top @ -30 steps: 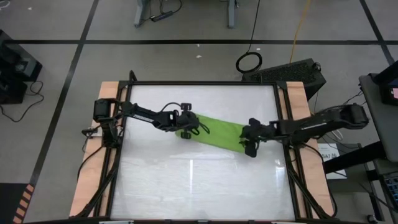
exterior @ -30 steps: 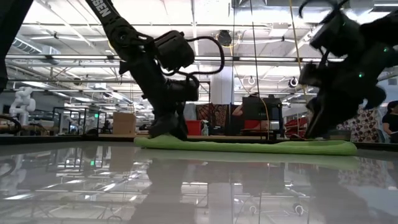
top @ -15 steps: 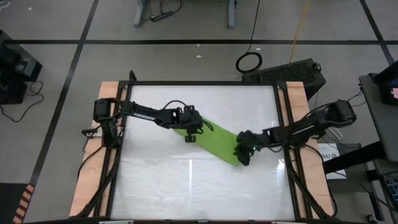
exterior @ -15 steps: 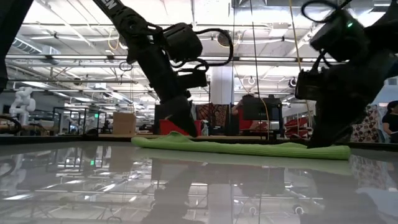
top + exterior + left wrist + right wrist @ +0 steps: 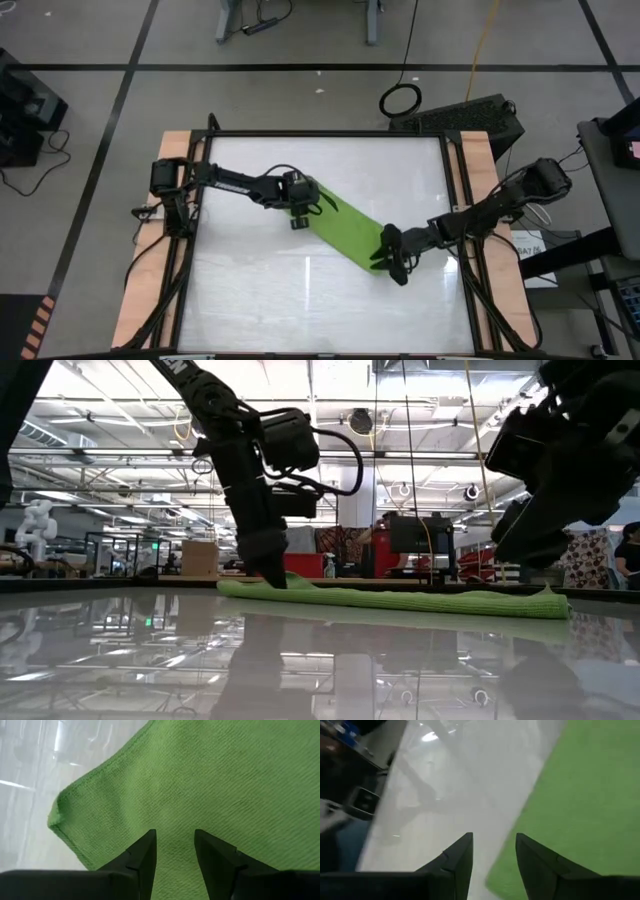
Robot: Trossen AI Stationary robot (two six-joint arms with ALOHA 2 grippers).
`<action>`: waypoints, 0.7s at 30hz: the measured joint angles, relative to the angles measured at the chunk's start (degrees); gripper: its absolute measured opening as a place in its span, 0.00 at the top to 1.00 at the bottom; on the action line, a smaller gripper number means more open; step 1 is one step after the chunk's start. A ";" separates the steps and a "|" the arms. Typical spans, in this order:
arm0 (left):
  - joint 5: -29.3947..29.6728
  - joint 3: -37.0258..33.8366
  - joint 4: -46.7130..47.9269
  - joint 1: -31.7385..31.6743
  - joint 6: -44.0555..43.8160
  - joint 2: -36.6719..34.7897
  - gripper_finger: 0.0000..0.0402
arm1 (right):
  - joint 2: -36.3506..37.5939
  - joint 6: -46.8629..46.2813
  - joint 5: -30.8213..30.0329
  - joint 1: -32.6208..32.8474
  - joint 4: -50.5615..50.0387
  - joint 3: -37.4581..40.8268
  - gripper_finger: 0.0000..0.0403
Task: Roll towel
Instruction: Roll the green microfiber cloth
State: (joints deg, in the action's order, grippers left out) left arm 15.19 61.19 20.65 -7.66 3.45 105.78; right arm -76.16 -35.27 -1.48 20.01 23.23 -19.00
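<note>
Towel stretched between 2 grippers

Towel (image 5: 345, 232) lying mid-table, long axis slanting from far-left toward near-right; left gripper (image 5: 299, 210) spread over its far-left end; right gripper (image 5: 393, 258) spread at near-right end, higher above it.

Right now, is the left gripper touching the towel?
Touching. In the low view the left gripper comes down with its tips on the left end of the towel; the left wrist view shows its open fingers against the green cloth.
</note>
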 joint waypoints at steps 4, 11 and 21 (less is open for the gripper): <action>0.01 0.65 0.54 1.23 -3.06 0.00 0.65 | 0.00 8.06 -5.29 -1.03 -3.49 0.00 0.65; -0.08 3.58 1.82 5.08 -6.37 -0.09 0.65 | 0.00 17.92 -7.46 -5.27 -5.22 -0.02 0.65; -0.16 2.96 2.63 7.55 -13.69 -0.09 0.65 | -0.68 25.61 -6.64 -11.42 -5.27 -0.11 0.65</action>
State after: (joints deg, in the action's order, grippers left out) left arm 15.02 64.15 23.28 -0.11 -10.24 105.69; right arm -76.84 -9.66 -8.12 8.59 17.96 -19.12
